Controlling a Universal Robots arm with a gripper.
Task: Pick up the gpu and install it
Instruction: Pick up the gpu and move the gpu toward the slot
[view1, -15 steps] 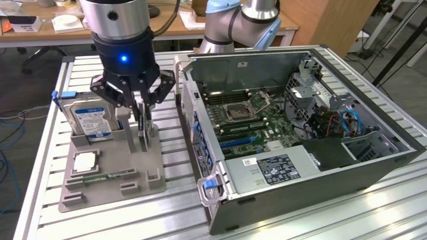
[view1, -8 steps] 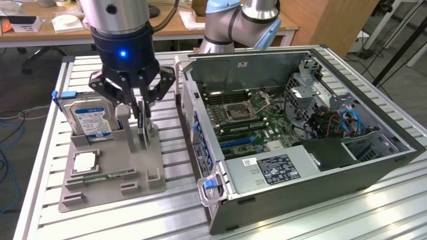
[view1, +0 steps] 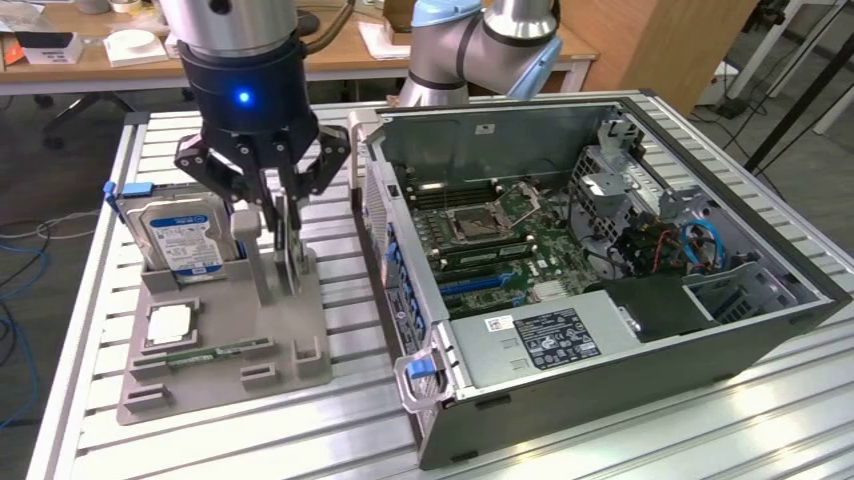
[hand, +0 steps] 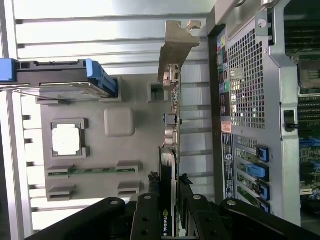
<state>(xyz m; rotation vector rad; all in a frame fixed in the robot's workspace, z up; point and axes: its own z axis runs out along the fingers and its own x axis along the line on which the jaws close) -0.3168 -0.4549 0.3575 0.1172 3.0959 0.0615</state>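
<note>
Gripping: fingers (hand: 148, 216) pinch the gpu (hand: 170, 160) across its flat faces.
Gpu: upright on edge at the grey holder (view1: 234, 335), so both faces are reachable.
Computer case (view1: 641, 370): lies open just beside the holder.

Slatted aluminium table (view1: 334, 445) carries two items: grey parts fixture (view1: 227, 315) directly beneath the gripper (view1: 276, 240); open computer case (view1: 641, 370) close beside the gripper.
</note>
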